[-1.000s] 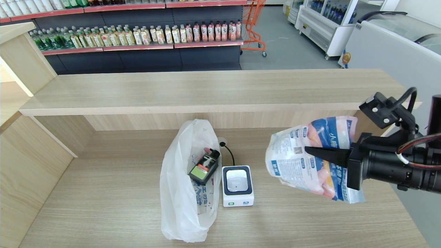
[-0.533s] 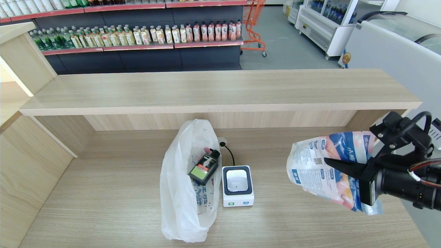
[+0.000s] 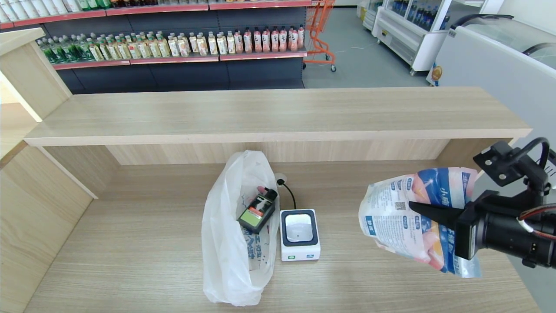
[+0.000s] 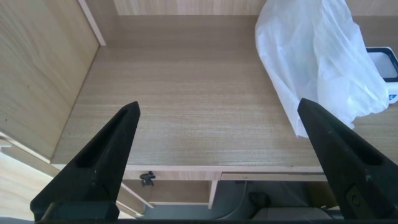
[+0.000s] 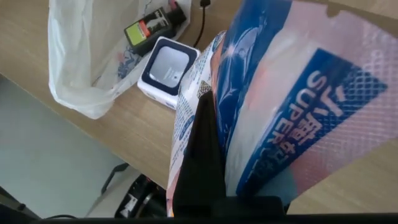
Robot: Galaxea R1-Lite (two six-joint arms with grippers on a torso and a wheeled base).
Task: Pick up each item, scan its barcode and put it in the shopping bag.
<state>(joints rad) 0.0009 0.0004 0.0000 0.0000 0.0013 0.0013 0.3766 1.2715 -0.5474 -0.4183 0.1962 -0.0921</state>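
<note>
At the right end of a wooden checkout counter, the right gripper (image 3: 417, 207) is clamped on a soft pack (image 3: 391, 219). One dark finger lies across the pack's printed face and the other is hidden behind it. The pack hangs tilted in the air above the counter (image 3: 152, 243), well to the right of the scanner (image 3: 299, 234) and not over its window. The white scanner sits flat with its glass facing up, and a black cable (image 3: 290, 195) runs from its back. Touching its left side lies a thin white bag (image 3: 226, 256), slumped, with a dark bottle (image 3: 257, 214) showing in its mouth. The left gripper (image 4: 217, 168) hangs wide open over the counter's left part, holding nothing, with the bag off to one side.

Several things could go wrong. The pack is limp and pinched at one spot, so a quick swing may let it sag or slip. Its square code faces up and away from the scanner glass, so it probably needs turning over to be read. The finger also lies just beside the code and might cover it. The bag's mouth is slack and nothing props it open, so the broad pack may catch on the rim or shove the bag.

As for labels, the pack is blue and pink with large white lettering. A white panel carries small print, blue tabs and the square code. The bottle has a green label
</note>
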